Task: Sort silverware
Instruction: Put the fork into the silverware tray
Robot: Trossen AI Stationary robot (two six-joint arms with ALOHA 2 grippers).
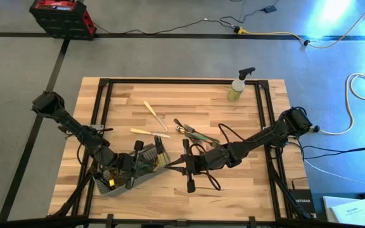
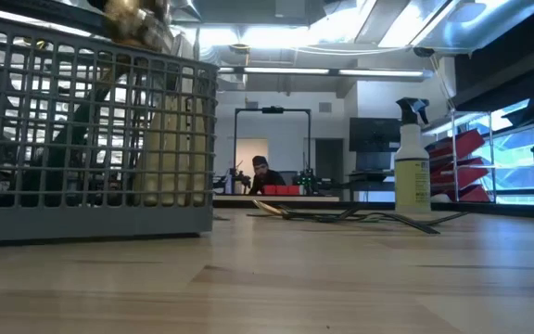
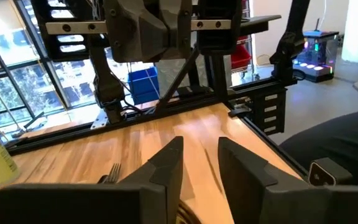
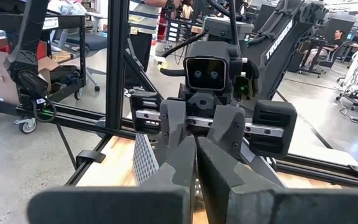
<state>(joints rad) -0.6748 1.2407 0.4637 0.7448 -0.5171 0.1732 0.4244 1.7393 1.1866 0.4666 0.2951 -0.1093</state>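
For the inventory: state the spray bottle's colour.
Yellow-green spray bottle with a black trigger head; high view shows it best.

"TROSSEN" lettering along the dark left arm (image 4: pixel 289 42)

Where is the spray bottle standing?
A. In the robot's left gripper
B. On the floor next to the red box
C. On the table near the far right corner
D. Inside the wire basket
C: in the high view the spray bottle stands upright on the wooden table near its far right corner, well apart from the wire basket and both arms.
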